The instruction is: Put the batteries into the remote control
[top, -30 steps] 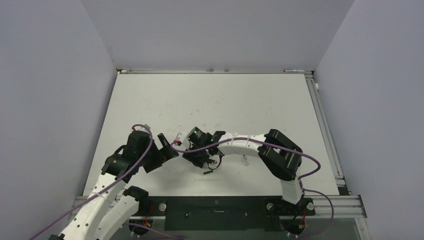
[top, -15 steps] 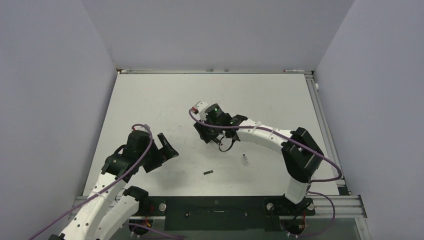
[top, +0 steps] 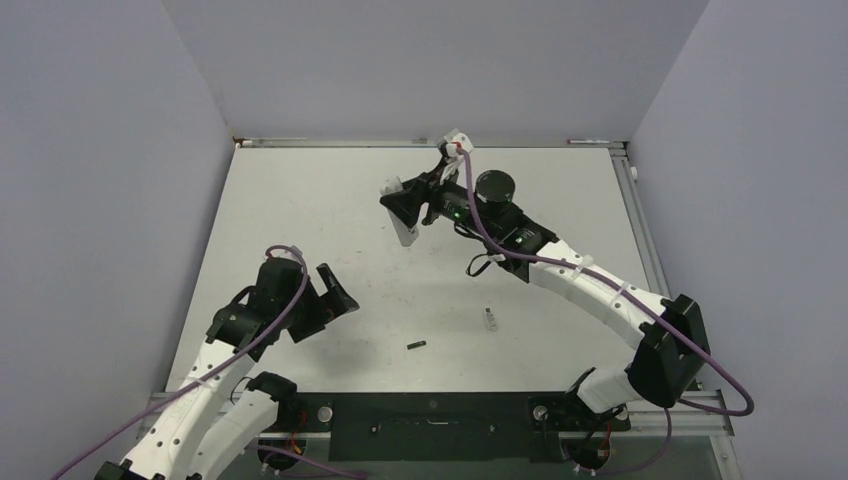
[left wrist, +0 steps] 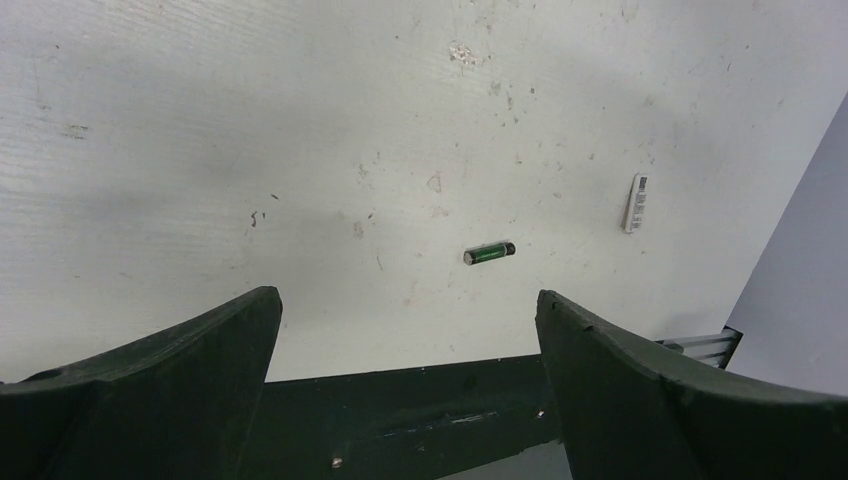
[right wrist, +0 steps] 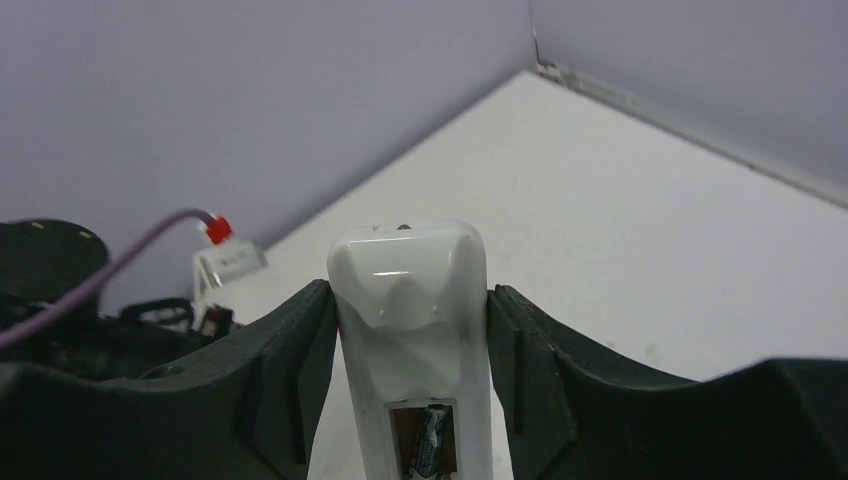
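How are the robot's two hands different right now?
The left gripper is wide open and empty; the right gripper is shut on the remote control. The left gripper hangs over the table near a battery; the right gripper reaches toward the far wall. Both have two dark fingers.

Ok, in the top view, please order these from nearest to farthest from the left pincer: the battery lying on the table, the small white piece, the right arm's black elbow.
From the left pincer:
1. battery, close by, to its right.
2. small white piece, further right.
3. right arm's black elbow, at the far right side.
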Available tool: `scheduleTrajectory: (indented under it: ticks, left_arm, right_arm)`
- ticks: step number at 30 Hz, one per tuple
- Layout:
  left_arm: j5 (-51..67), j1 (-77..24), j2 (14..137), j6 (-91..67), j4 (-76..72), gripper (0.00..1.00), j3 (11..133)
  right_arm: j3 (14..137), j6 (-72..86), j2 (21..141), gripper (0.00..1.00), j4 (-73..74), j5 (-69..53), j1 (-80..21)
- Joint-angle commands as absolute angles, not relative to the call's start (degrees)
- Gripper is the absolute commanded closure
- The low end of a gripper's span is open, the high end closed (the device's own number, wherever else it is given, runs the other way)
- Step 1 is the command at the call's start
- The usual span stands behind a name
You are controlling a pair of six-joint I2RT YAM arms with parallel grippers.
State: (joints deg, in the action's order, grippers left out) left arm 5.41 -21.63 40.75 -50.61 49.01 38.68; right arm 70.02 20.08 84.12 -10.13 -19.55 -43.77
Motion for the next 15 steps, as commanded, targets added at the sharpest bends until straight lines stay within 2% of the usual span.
scheduleTrajectory:
  ticks: [1, 8, 15]
  left_arm:
    - [5.9, -21.03, 41.18, -51.79, 45.54, 0.03, 40.47]
    - [7.01, -20.75, 42.5, -50.74, 44.1, 0.03, 40.6]
    - [8.17, -20.31, 44.04, -49.43, 42.63, 0.03, 40.78]
  right_arm:
    - [65.86, 27.13, 78.48, 0.92, -36.46, -24.7, -42.27]
    - [60.74, 28.08, 77.19, 0.92, -70.84, -23.02, -41.75]
    - [65.73, 29.48, 81.93, 0.91, -95.73, -20.29, -41.76]
